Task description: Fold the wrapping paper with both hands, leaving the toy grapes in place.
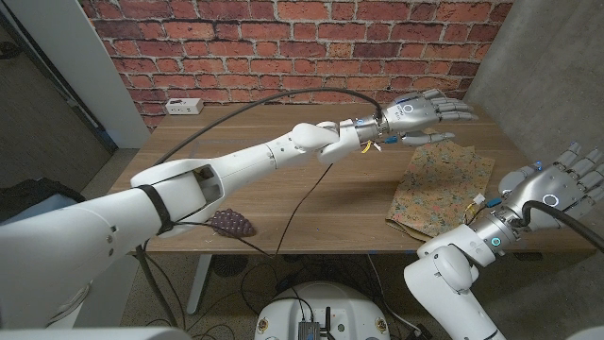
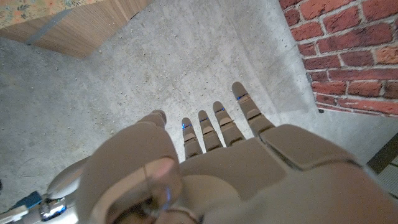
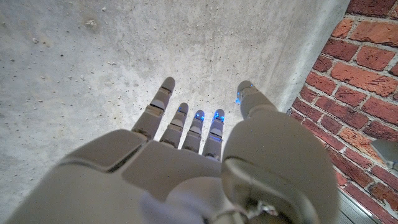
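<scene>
The patterned wrapping paper (image 1: pixel 444 186) lies folded on the right part of the wooden table (image 1: pixel 283 198); a corner of the paper (image 2: pixel 25 9) shows in the left wrist view. The purple toy grapes (image 1: pixel 231 224) sit near the front edge, just under my left forearm. My left hand (image 1: pixel 425 111) is stretched far across the table and hovers above the paper's far end with fingers spread, holding nothing. My right hand (image 1: pixel 566 179) is raised off the table's right edge, beside the paper, fingers apart and empty. Both wrist views show my left hand (image 2: pixel 236 168) and my right hand (image 3: pixel 186 168) against a concrete wall.
A white power strip (image 1: pixel 183 105) lies at the table's far left by the brick wall. A black cable (image 1: pixel 283 99) arcs over the table to my left wrist. A concrete wall (image 1: pixel 557 57) stands close on the right.
</scene>
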